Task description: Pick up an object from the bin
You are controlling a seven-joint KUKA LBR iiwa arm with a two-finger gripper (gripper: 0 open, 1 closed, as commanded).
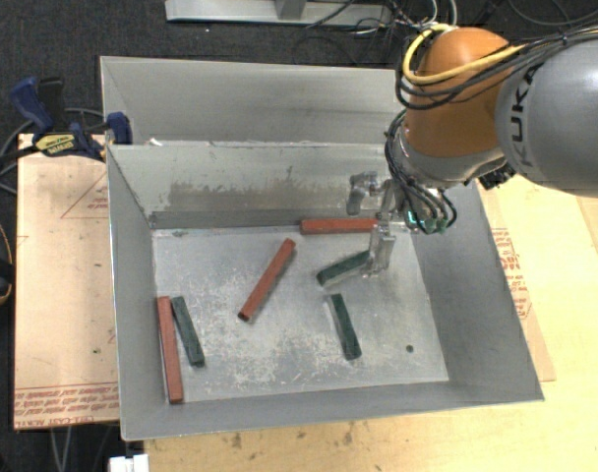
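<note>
The gripper stood at the right end of a dark green bar, right of centre on the bin floor. The jaws' state could not be told. The bar was judged light and rigid: grip across its width.

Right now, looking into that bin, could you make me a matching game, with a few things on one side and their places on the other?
Things:
1 slanted red-brown stick
2 level red-brown stick
3 gripper

Places:
A foot of the bin's back wall
B at one end of a dark green stick
C middle of the floor

Pairs: 1-C, 2-A, 3-B
</note>
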